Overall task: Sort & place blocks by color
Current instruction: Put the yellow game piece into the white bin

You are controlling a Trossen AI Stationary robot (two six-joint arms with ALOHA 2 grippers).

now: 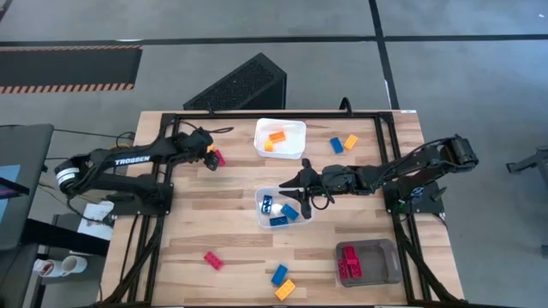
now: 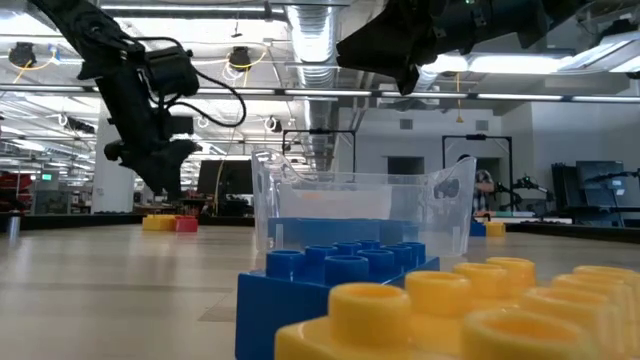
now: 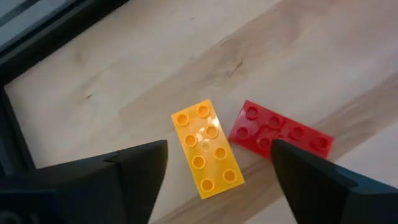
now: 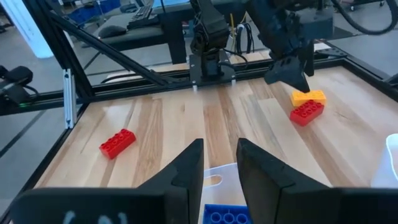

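Our left gripper (image 3: 217, 165) hangs over a yellow block (image 3: 207, 148) with its fingers (image 3: 140, 168) spread and gripping nothing; the block lies flat on the table (image 1: 214, 214) in the gap between them. Just beside one finger, touching the yellow block's corner, lies a red block (image 3: 280, 129). That is our worry: if we come down and close as we stand, the finger on that side may land on the red block or drag it along, and we could lift two colours at once or knock the yellow one askew.

Our right gripper (image 4: 219, 165) hovers above the clear bin (image 1: 285, 208) with only a narrow gap between its fingers and nothing between them; blue blocks (image 1: 278, 212) lie in the bin right below.

Farther out from the fingers, orange blocks (image 1: 274, 139) sit in the white bin (image 1: 280, 137) and red ones (image 1: 348, 262) in the grey bin (image 1: 368, 263). Loose ones remain on the table: a blue and a yellow one (image 1: 343, 143) beyond the right gripper, a lone red one (image 1: 212, 260), and a blue and yellow pair (image 1: 282, 281) near the front edge. We judge the sorting about half done
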